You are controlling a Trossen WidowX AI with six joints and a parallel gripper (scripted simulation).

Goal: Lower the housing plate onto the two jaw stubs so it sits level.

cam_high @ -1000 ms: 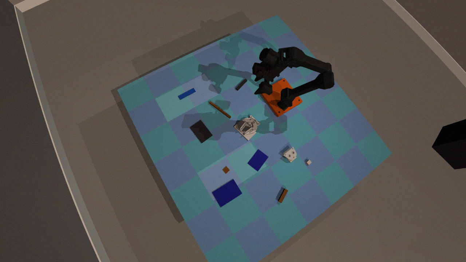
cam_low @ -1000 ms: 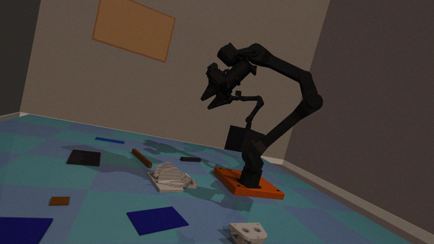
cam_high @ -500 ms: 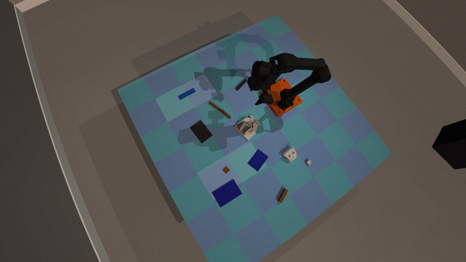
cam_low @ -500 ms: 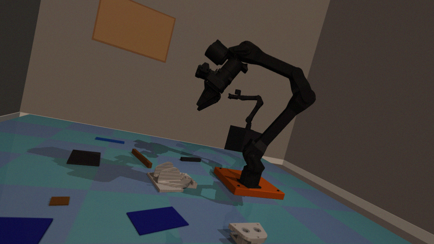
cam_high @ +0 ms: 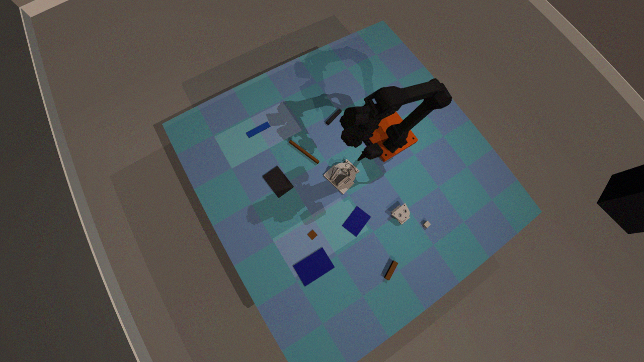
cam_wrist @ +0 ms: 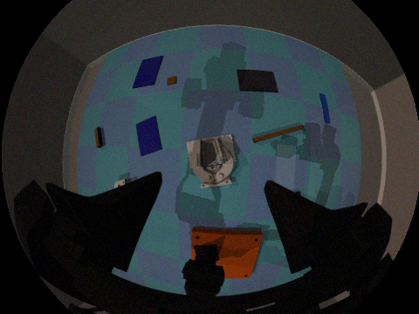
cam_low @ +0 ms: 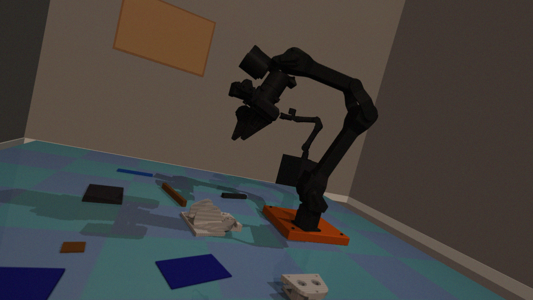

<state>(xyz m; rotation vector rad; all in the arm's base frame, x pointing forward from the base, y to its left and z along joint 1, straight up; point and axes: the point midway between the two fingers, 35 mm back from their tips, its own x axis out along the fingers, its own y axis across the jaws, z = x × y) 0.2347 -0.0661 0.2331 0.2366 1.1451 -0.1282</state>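
The housing plate (cam_high: 402,212) (cam_low: 306,282) (cam_wrist: 120,183), a small pale piece with two round holes, rests on the checkered floor apart from the base. In the wrist view it is partly cut off by a finger. The pale base (cam_high: 343,186) (cam_low: 210,229) (cam_wrist: 193,150) carries the jaws, raised pale curved parts, on top; the stubs and pins are too small to tell apart. No plate lies over them. My gripper (cam_low: 238,139) (cam_wrist: 216,181) is open and empty, high above the floor. In the wrist view the base shows between its fingers; in the top view the arm hides part of the gripper.
Two dark blue plates (cam_high: 356,220) (cam_high: 313,266), a black slab (cam_high: 277,181), a long brown bar (cam_high: 304,151), a blue bar (cam_high: 257,129), a dark bar (cam_high: 333,116), a brown block (cam_high: 390,270), an orange-brown tile (cam_high: 312,234) and a pale cube (cam_high: 426,223) lie around. The arm stands on an orange base (cam_low: 317,238).
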